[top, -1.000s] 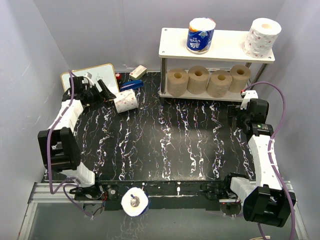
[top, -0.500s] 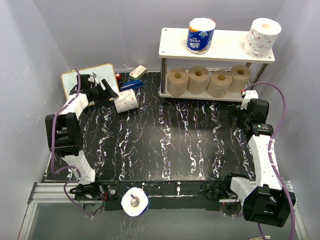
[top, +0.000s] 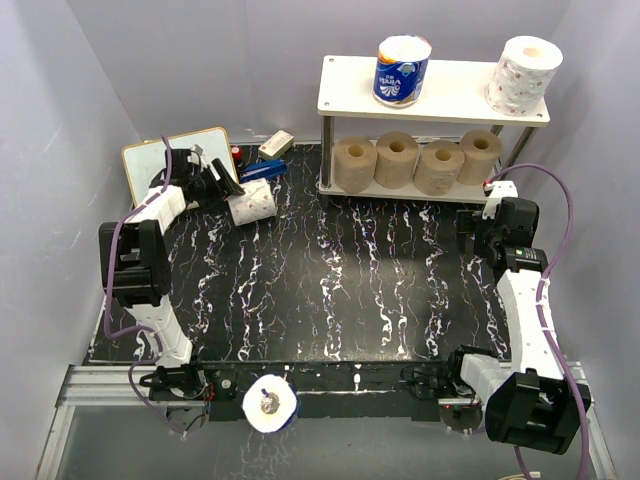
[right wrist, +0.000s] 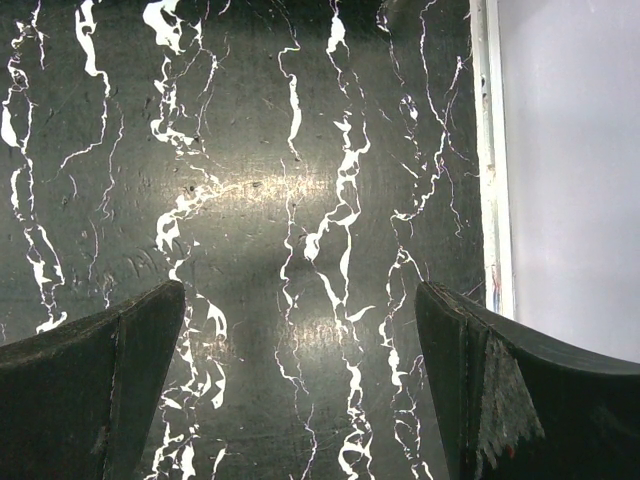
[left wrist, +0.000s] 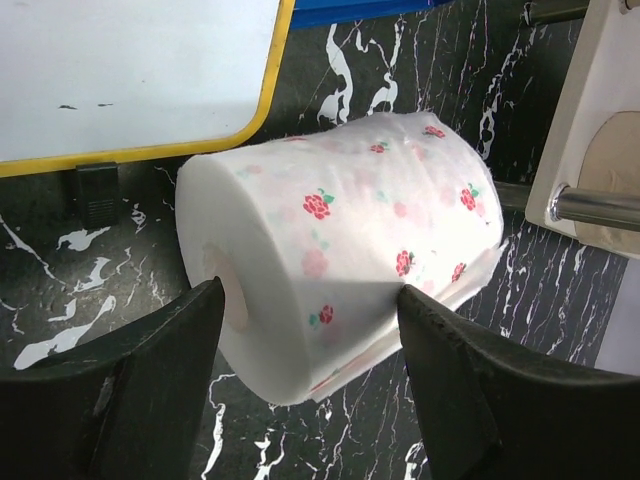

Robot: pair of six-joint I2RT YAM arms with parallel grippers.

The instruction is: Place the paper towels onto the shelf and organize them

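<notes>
Only your left wrist view shows the soft roll (left wrist: 345,225) has a rose print; the left gripper (left wrist: 308,295) flanks it, grip unclear. Your right gripper (right wrist: 300,300) gapes above the glossy marbled table (right wrist: 250,120).

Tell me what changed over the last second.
The left arm folded inward and carried the left gripper rightward onto the lying floral roll; its jaws narrowed until the fingers flank the roll, though a firm grip isn't certain. The roll barely shifted. The right gripper stayed wide open and still; the shelf is unchanged.
</notes>
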